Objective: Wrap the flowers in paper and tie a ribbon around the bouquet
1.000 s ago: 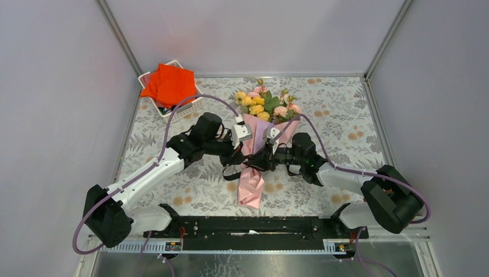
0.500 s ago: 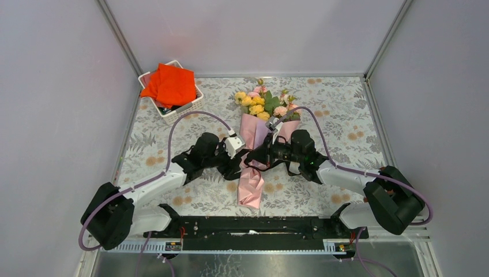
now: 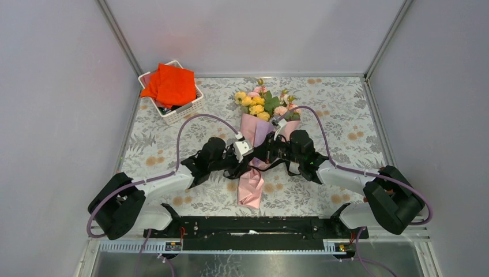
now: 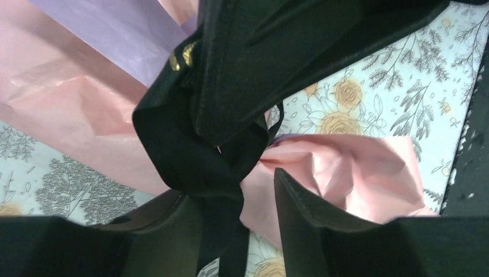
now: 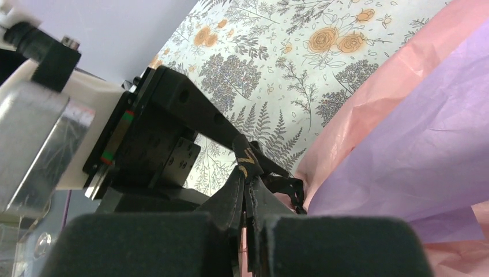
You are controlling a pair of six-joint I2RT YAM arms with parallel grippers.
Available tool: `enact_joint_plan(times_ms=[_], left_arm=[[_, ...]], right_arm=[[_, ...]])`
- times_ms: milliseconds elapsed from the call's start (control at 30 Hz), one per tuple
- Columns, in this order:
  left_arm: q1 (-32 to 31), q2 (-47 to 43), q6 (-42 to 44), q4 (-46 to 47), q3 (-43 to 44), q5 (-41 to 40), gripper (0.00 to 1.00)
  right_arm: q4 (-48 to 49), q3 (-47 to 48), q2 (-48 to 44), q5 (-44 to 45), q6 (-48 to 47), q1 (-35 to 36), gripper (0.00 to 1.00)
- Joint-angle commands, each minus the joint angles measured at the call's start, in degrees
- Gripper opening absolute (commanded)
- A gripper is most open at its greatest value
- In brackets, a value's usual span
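Printed tablecloth (image 3: pixel 340 115), grey sprigs and orange roses, covers the whole table, closed in by plain pale walls (image 3: pixel 254 34) on three sides. At its middle lies the bouquet (image 3: pixel 254 138), a cone of paper (image 3: pixel 251 187) that is pink outside with a purple face showing at the wide end. The flowers (image 3: pixel 262 104), yellow and pink among green leaves, point at the far wall, and the crumpled pink tail points at the arm bases.

A black ribbon (image 4: pixel 196 156) is bunched in a knot at the cone's waist. The left gripper (image 4: pixel 230 190) stands at that knot with its fingers apart and a ribbon tail hanging in the gap, not pinched. The right gripper (image 5: pixel 251 216) meets it from the other side, fingers pressed together on a ribbon end with gold lettering.

Purple cables (image 3: pixel 190 124) arch over both arms. A white basket (image 3: pixel 187 108) holding an orange cloth (image 3: pixel 170 83) sits in the far left corner. A black rail (image 3: pixel 254 228) runs along the near edge.
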Motion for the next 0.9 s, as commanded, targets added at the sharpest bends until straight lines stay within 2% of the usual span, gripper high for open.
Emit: enact_joint_plan(times_ms=[0,67,133,167,233,267,333,400,500,567,633,833,867], left_arm=[[-1.4,1.8,-3.0,9.1,0.2,-0.5,0.43],[-1.8,2.2,-3.7,9.4,0.1,-0.7,0.26],[-1.9,2.2,-4.5,8.5,-0.2,-0.7,0.01],[-1.9,2.0,-4.8,8.4,-0.4,-0.8,0.00],[-1.9,1.6,-5.0,8.1,-0.9,-0.8,0.00],[-1.9,1.4,-5.0,8.2,-0.9,-0.9,0.00],[-1.9,1.0,-5.1,9.0,-1.4,-1.5,0.00],[-1.9,0.4,-4.7,9.9,-1.9,-2.4,0.00],[-1.9,-0.5,-4.1,10.6,-2.8,-2.6,0.00],[-1.9,-0.8,-4.0,10.8,-3.2,-2.7,0.00],[-1.8,-1.1,-3.9,11.0,-3.7,-2.4,0.00],[-2.0,-2.2,-3.3,11.2,-4.3,-2.0,0.00],[-1.9,-2.4,-3.2,11.1,-4.2,-2.0,0.00]], right_arm=[[0.4,1.7,-1.4,2.5,1.6,0.3,0.00],[0.3,1.5,-1.7,3.2,1.9,0.4,0.00],[-0.4,1.6,-2.1,3.6,2.2,0.4,0.00],[-1.7,2.2,-2.4,4.2,2.1,0.4,0.03],[-8.6,4.3,-4.0,7.5,1.4,0.4,0.20],[-16.4,6.1,-5.5,11.1,0.6,0.4,0.29],[-30.6,9.8,-8.6,23.8,-0.8,0.3,0.43],[-42.6,10.9,-12.3,39.5,0.9,0.2,0.53],[-49.2,6.4,-18.6,53.8,3.3,-0.5,0.64],[-52.3,3.1,-21.1,55.4,6.1,-2.2,0.69],[-54.8,1.8,-21.5,52.7,9.2,-4.9,0.69],[-54.3,0.3,-14.9,44.6,13.0,-7.9,0.69],[-54.3,0.6,-13.8,43.8,12.9,-8.0,0.66]])
